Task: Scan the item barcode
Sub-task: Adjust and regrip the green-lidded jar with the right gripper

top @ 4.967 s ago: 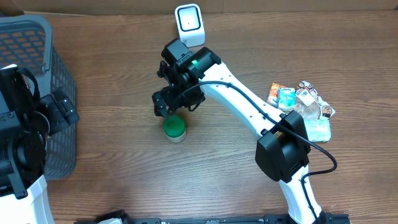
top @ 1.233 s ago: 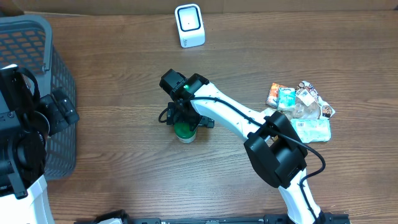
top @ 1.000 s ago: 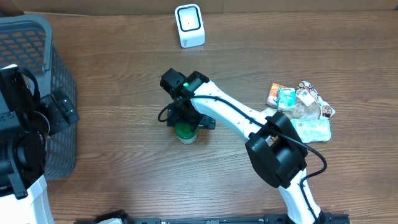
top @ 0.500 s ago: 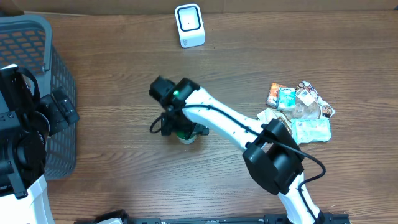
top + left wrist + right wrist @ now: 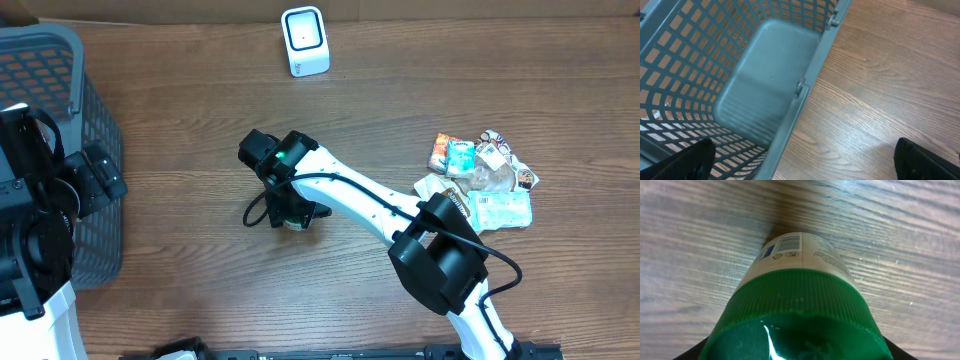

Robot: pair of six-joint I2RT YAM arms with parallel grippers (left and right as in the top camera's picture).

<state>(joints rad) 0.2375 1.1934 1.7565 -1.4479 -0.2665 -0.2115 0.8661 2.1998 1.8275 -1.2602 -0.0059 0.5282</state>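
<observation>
Brown wood-grain table [image 5: 180,130] lies under everything. At its left edge stands one grey plastic mesh basket [image 5: 98,240], with the left gripper [image 5: 806,162] above it, jaws spread wide and empty. At the centre back sits one white boxy barcode scanner [image 5: 305,40]. Nearer, the right gripper [image 5: 287,212] straddles one cream-labelled jar with a green ribbed lid [image 5: 805,275], largely hiding it from overhead. A barcode shows on the jar's side. The fingers grip it. Far right, well apart, lies one heap of several colourful snack packets [image 5: 480,175].
</observation>
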